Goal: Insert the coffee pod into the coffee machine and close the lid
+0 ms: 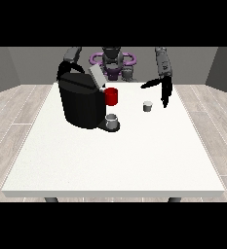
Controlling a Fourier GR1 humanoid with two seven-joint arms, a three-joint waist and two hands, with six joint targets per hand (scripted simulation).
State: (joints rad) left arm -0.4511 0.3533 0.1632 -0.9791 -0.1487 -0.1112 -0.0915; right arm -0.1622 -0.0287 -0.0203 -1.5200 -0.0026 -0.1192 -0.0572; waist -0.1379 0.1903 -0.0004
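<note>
Where the grey walls meet a pale wood-plank floor (17, 109), a large white counter (115, 160) fills most of the view, with the robot (112, 61) small behind its far edge. On the counter's far left part stands the black coffee machine (82, 103), its grey lid (96, 76) tilted up and open. A red holder (111, 96) sits at the machine's right side, and a small grey cup (112, 121) stands on the machine's base at the front. The coffee pod (147, 106), a small pale cylinder, stands upright on the counter to the right of the machine, well apart from it.

The hand at the view's right (160, 87) hangs from a raised arm above the counter, just right of the pod and not touching it. Its fingers (165, 98) point straight down, the thumb juts out toward the machine, and it holds nothing. The other hand is partly hidden behind the machine; its black shape shows below its arm, above the machine's top.
</note>
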